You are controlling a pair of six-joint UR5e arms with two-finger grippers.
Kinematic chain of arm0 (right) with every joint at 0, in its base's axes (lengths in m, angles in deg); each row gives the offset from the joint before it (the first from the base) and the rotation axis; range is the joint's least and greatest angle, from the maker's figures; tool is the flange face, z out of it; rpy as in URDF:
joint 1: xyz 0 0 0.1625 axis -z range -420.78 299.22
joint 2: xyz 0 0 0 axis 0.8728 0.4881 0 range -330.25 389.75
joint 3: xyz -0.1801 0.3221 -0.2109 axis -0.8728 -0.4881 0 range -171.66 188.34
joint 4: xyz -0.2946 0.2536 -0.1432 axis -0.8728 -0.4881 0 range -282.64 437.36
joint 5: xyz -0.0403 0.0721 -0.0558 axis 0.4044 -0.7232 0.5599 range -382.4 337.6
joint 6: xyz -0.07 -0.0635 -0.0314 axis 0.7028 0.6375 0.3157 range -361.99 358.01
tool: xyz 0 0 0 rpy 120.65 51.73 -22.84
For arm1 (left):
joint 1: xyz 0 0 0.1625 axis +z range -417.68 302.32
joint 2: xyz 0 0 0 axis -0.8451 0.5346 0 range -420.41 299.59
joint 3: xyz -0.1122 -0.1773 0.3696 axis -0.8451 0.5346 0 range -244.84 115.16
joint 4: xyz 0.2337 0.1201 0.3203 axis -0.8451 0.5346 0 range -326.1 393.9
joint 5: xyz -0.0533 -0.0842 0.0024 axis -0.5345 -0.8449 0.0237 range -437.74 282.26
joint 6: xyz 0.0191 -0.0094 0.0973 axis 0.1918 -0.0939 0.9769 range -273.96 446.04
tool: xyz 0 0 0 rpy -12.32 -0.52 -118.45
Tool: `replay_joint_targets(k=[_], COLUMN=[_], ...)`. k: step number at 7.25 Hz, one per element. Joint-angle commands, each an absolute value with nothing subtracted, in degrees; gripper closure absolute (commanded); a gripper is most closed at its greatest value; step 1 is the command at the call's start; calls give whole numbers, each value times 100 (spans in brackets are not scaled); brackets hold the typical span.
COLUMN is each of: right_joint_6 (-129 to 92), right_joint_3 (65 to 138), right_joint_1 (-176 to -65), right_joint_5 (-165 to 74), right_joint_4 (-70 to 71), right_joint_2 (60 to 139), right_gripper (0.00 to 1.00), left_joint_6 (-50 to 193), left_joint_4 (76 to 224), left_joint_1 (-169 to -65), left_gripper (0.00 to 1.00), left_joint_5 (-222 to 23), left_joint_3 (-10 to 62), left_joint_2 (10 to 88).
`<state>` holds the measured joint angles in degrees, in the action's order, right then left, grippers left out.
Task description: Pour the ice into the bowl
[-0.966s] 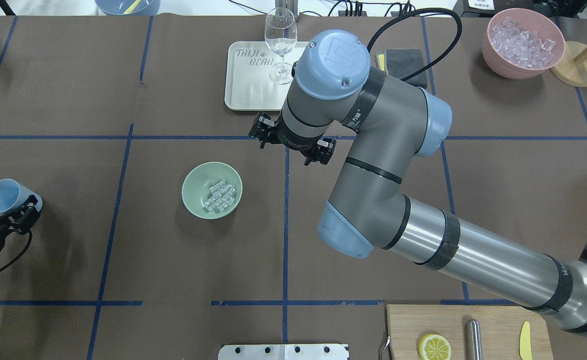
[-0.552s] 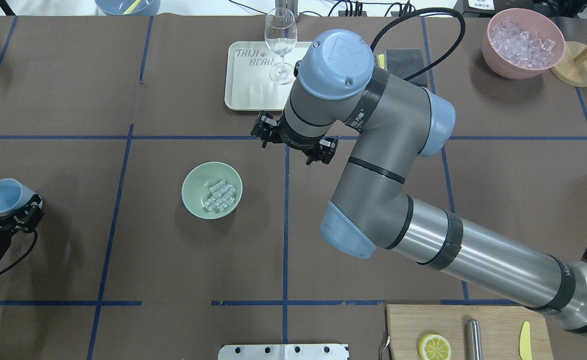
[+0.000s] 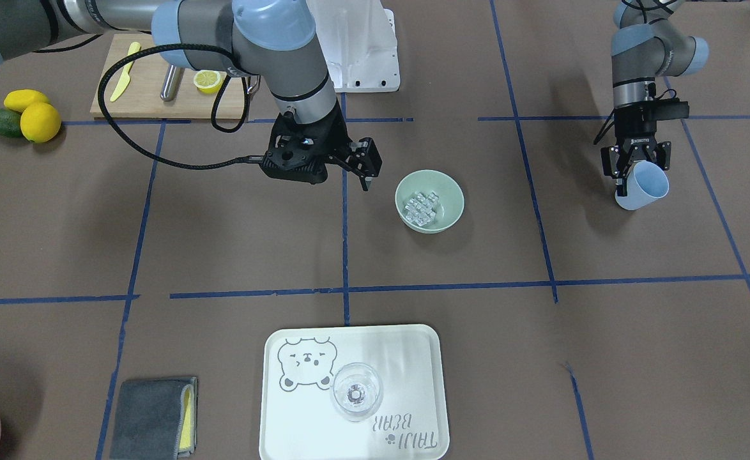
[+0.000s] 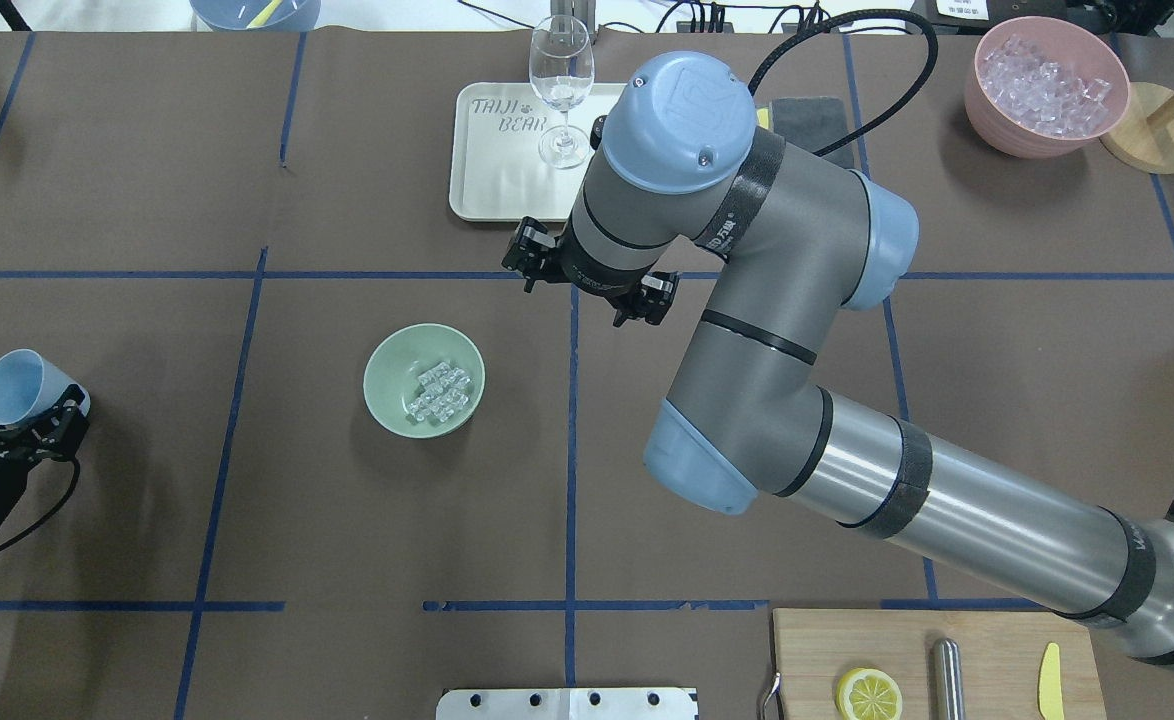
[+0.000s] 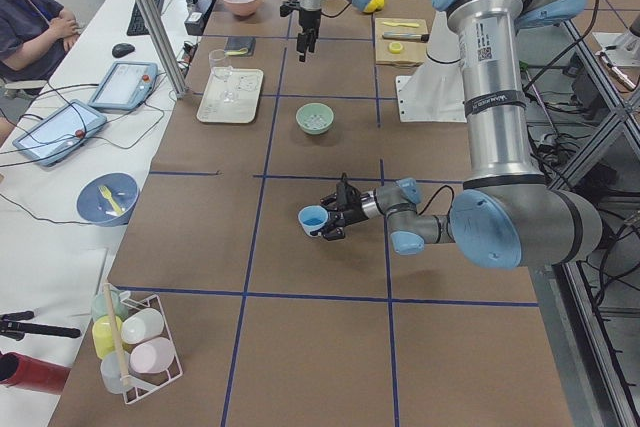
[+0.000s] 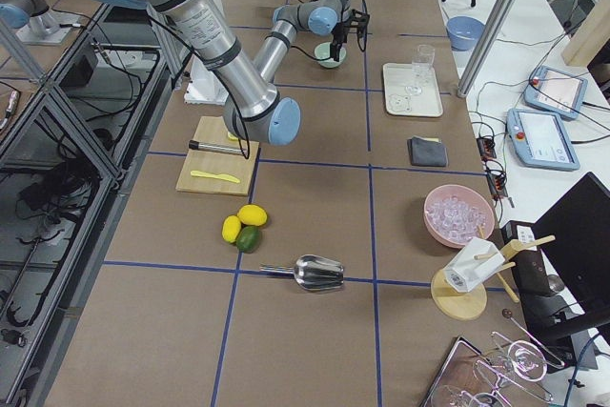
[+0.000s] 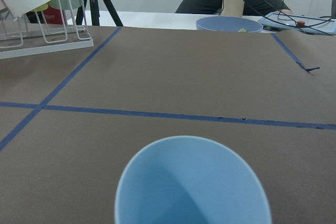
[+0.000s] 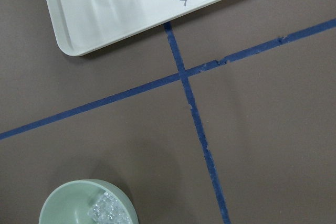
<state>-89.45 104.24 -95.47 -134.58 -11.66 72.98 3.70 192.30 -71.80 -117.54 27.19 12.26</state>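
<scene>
The pale mint-green bowl (image 4: 387,372) stands on the table left of centre, with a cluster of clear ice cubes (image 4: 439,390) inside it. It also shows in the front-facing view (image 3: 446,191) and at the bottom of the right wrist view (image 8: 63,205). My left gripper (image 4: 35,420) is at the far left edge, shut on a light blue cup (image 4: 15,388) that is tilted and looks empty in the left wrist view (image 7: 191,182). My right gripper (image 4: 585,280) hangs open and empty above the table, to the right of the bowl and beyond it.
A pink container of ice (image 4: 1047,85) stands at the far right back. A white tray (image 4: 492,170) holds a wine glass (image 4: 561,90). A grey cloth (image 4: 812,120) lies beside the tray. A cutting board (image 4: 987,625) with a lemon slice is at the front right.
My left gripper has shifted slightly with the blue cup. My right arm has hardly moved. The bowl and the ice have not moved.
</scene>
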Motion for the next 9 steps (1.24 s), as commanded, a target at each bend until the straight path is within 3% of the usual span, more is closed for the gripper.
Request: replay_joint_targets(k=[1, 4, 7, 9], right_joint_6=[-8944, -8462, -8320, -8320], right_joint_3=[10701, 12002, 12022, 12022], right_joint_1=[-9594, -9735, -9840, -9849], right_joint_5=[-13464, -13499, -13508, -13508], right_joint_4=[-1167, -1158, -1150, -1150], right_joint_2=[7517, 8764, 8828, 8837], right_gripper=[0, 0, 0, 0], left_joint_6=[1068, 2570, 3436, 3602], left_joint_4=[19227, 19166, 18555, 18167], left_joint_1=[-7218, -7210, -7210, -7192], left_gripper=[100, 100, 100, 100], left_joint_5=[-11738, -11721, -11912, -11984], left_joint_3=[3338, 3772, 4569, 4546], left_joint_2=[1201, 1323, 1647, 2182])
